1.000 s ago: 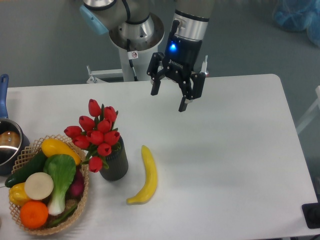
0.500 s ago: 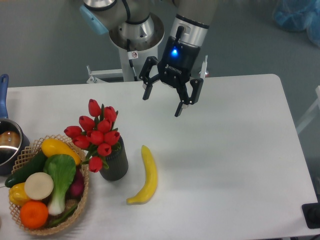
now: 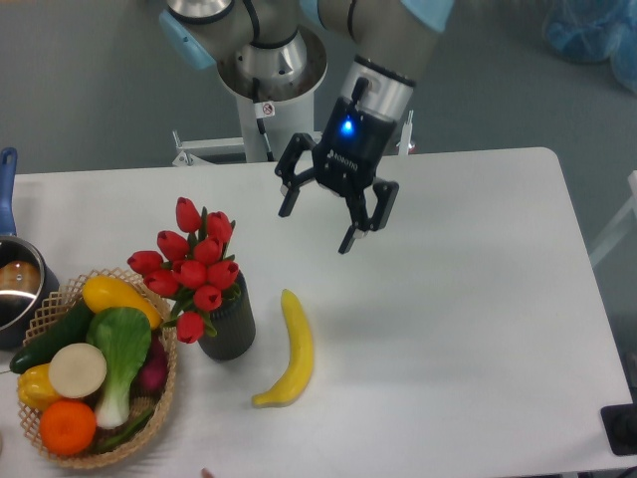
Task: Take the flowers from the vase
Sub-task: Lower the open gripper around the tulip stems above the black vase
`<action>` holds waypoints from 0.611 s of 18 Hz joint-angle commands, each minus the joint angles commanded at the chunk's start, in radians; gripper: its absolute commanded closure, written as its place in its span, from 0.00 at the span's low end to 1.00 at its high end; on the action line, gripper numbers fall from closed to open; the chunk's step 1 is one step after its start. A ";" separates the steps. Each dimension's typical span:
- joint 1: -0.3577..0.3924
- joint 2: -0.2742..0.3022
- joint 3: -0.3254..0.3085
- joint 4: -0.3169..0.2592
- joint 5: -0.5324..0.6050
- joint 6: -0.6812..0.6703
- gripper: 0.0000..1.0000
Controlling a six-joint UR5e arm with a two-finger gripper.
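Gripper (image 3: 316, 226) hangs above the table (image 3: 468, 299), fingers spread wide w/ nothing between them; one finger tip sits up-left, the other lower-right, blue light lit on the gripper body. The flowers (image 3: 192, 264) are down and to the left of the fingers, well apart from them, no contact. The red buds stand bunched in the vase (image 3: 230, 324), which sits upright on the table just right of the basket (image 3: 165, 383) and just left of the banana (image 3: 290, 351). A few buds droop over the vase's left side toward the basket rim. Stems and vase mouth are hidden behind buds and leaves, so can't tell how deep the bunch sits; green leaves only partly visible. The basket holds veg: a yellow squash (image 3: 114, 295), bok choy (image 3: 121, 349), an orange (image 3: 68, 426), a white round piece (image 3: 78, 369), a dark green cucumber (image 3: 52, 337); something reddish-purple sits under the bok choy, too covered to ID. The steel pot (image 3: 14, 289) w/ blue handle is cut off by the left edge, only part shows. A black item at the bottom right corner and a blue thing at top right are both cropped, can't make out. Arm's upper links run out of frame at top.
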 joint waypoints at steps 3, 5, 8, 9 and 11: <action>0.006 -0.005 -0.043 0.000 -0.035 0.048 0.00; 0.002 -0.012 -0.051 0.000 -0.045 0.063 0.00; -0.008 -0.054 -0.055 0.002 -0.142 0.091 0.00; -0.011 -0.060 -0.057 0.002 -0.169 0.110 0.00; -0.026 -0.061 -0.077 0.002 -0.176 0.126 0.00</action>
